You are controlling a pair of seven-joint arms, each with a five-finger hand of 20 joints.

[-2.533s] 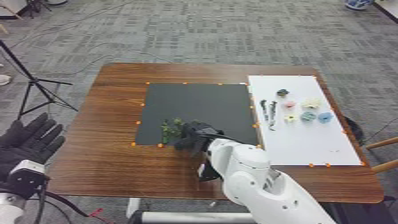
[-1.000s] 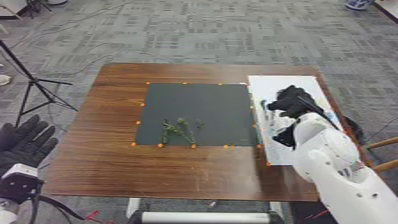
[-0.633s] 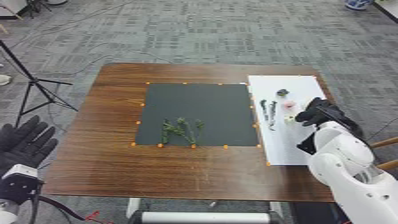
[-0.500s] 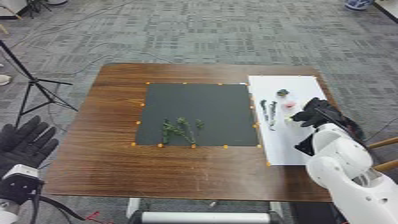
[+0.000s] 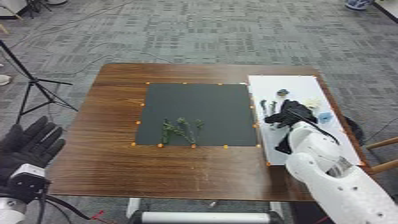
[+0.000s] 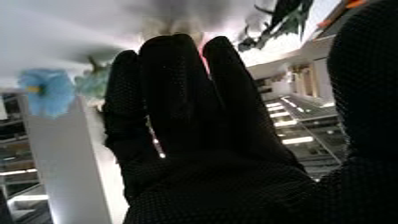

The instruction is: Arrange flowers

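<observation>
Head view: right hand, fingers straight, has moved left over white sheet.

In the head view, even indoor light is falling across the brown table, leaving a faint sheen towards its near edge, while the white sheet along its right edge is gleaming brightest beside the dull dark mat. In the right wrist view, strip lights are glaring behind the right hand, darkening it almost to a silhouette, and a blue flower is looking softly out of focus.
</observation>
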